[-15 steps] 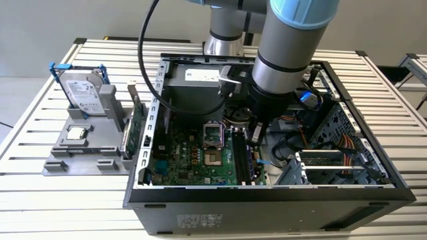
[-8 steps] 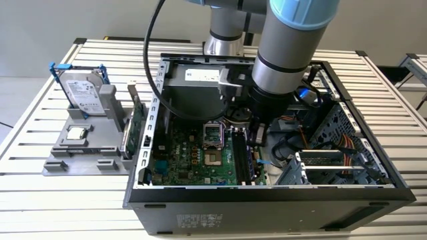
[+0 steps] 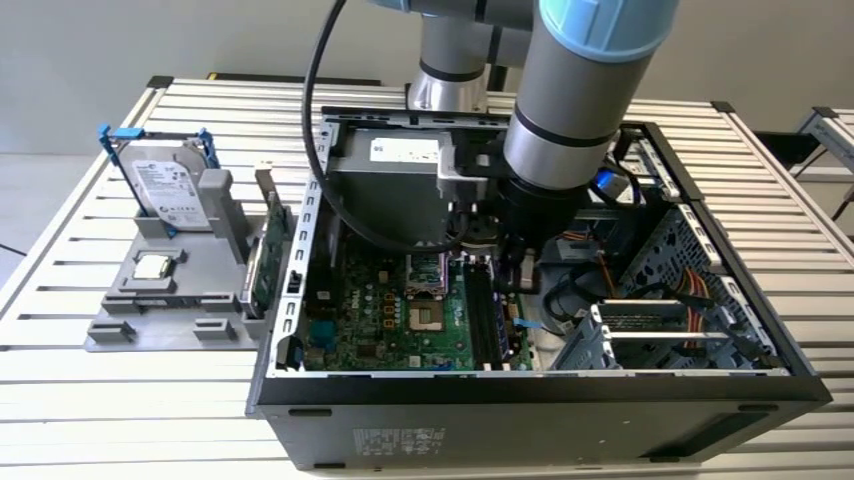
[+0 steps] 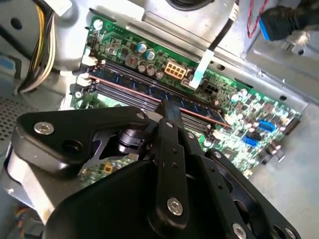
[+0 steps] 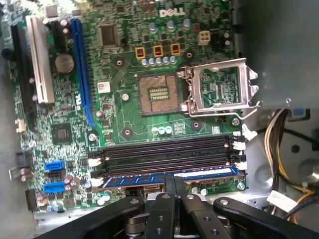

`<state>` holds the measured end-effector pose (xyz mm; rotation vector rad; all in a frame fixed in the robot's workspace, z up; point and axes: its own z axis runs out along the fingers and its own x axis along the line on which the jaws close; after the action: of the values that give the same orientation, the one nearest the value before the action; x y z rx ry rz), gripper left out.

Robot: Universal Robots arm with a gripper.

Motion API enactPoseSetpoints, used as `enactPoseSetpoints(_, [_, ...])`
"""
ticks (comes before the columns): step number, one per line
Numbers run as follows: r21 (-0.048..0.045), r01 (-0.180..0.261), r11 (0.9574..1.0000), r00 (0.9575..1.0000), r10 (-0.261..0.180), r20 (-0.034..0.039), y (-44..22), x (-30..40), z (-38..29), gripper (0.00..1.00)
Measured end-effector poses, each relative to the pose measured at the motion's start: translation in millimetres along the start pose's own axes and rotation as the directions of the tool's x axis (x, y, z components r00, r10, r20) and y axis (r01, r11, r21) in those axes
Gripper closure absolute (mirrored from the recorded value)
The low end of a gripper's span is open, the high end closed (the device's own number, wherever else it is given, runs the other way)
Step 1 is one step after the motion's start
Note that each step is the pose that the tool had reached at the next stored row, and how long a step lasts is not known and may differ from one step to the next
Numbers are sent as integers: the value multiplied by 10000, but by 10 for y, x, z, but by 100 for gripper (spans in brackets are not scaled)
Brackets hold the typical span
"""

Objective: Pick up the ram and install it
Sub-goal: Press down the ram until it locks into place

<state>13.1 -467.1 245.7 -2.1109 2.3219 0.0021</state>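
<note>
Currently the open computer case (image 3: pixel 534 390) lies on the slatted surface (image 3: pixel 120 400), with the green motherboard (image 3: pixel 387 320) flat inside it. At 9 o'clock of the case in the exterior view, a grey holder tray (image 3: pixel 160 310) carries the hard drive (image 3: pixel 174 195) upright and the small square processor chip (image 3: pixel 155 266); a green expansion card (image 3: pixel 274 255) stands between tray and case. The arm reaches down into the case, the memory slots mostly uncovered beside the gripper. Both wrist views show the gripper (image 5: pixel 174 186) closed on the ram (image 5: pixel 199 174), which sits in the memory slot nearest the board edge. The first wrist view adds the empty slots (image 5: pixel 169 152) and open processor socket (image 5: pixel 158 93).
</note>
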Motion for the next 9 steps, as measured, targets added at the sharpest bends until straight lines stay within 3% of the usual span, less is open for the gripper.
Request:
enactPoseSetpoints(4, [-2,573,9984,9984,-573,2,1,-1,3,100])
enactPoseSetpoints(9, [-2,680,9977,9977,-680,5,1,-2,13,100])
